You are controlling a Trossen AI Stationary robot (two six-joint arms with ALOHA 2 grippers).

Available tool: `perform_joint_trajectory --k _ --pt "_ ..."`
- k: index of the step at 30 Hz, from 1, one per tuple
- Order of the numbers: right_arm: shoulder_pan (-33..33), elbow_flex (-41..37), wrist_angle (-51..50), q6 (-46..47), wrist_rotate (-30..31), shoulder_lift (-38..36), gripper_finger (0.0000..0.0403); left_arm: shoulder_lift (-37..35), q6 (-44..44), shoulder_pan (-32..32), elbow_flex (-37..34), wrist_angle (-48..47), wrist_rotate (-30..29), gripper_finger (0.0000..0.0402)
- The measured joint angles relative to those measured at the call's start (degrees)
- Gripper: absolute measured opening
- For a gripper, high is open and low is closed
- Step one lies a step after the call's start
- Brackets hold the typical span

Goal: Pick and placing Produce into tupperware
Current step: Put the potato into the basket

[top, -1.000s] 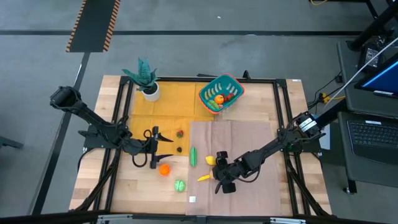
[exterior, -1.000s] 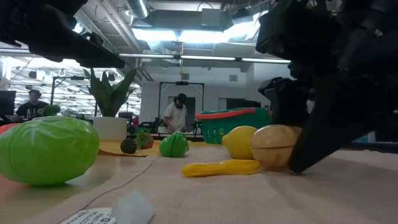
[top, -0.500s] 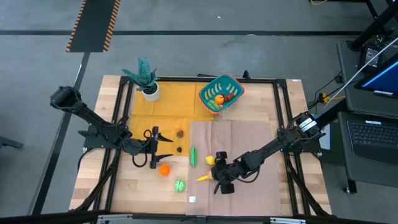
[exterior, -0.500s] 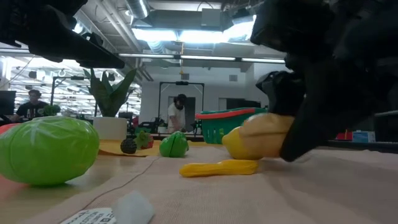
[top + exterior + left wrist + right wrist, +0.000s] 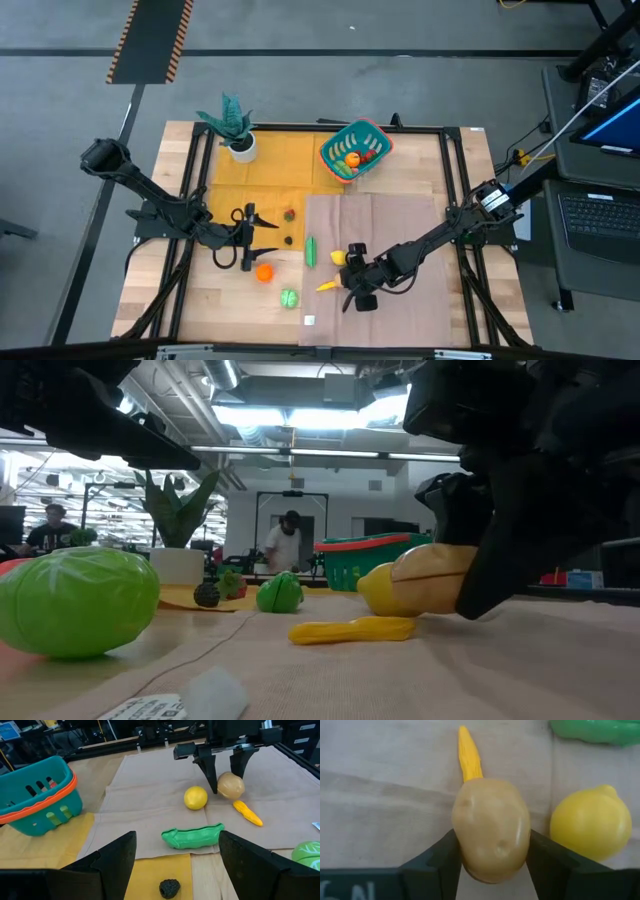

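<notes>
The table (image 5: 200, 300) is covered in part by a brown cloth (image 5: 420, 225) and a yellow mat (image 5: 275, 160). Beside the mat's far left corner a potted plant (image 5: 233, 125) is placed. The teal container (image 5: 354, 150) with the orange-red rim is set at the far edge of the table, near the middle, and a few small pieces of produce are seen lying inside it.

The left arm is stretched across the left half of the table, and its gripper (image 5: 262, 237) is held with the fingers spread apart and nothing between them, just beyond an orange (image 5: 264, 271).

The right gripper (image 5: 354, 287) is lowered over the near part of the cloth, and its two fingers are pressed against the sides of a potato (image 5: 491, 827), which is gripped between them. A lemon (image 5: 590, 822) is found just beside the potato, and a small yellow corn cob (image 5: 470, 756) lies on the cloth next to it. A green pea pod (image 5: 193, 835) is laid at the cloth's left edge, and a green cabbage (image 5: 289, 297) rests on the bare wood nearer the front.
</notes>
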Motion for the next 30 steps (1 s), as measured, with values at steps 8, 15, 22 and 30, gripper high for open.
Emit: perform_joint_trajectory --k 8,15,22,30 --pt "-0.56 0.0 -0.59 4.17 -0.04 0.0 0.0202 0.0 -0.01 -0.01 0.0 0.0 -0.01 0.0275" --pt "-0.74 0.0 -0.84 4.46 -0.52 -0.24 0.0184 0.02 -0.02 0.0 0.0 0.0 -0.02 0.0275" --pt "-0.76 0.02 -1.15 5.25 -0.46 -2.67 0.0198 0.02 0.0 0.0 0.0 0.08 -0.02 0.0275" --pt "-0.72 0.02 -2.79 4.27 3.28 -8.62 0.0182 0.0 -0.02 0.0 0.0 0.11 -0.02 0.0275"
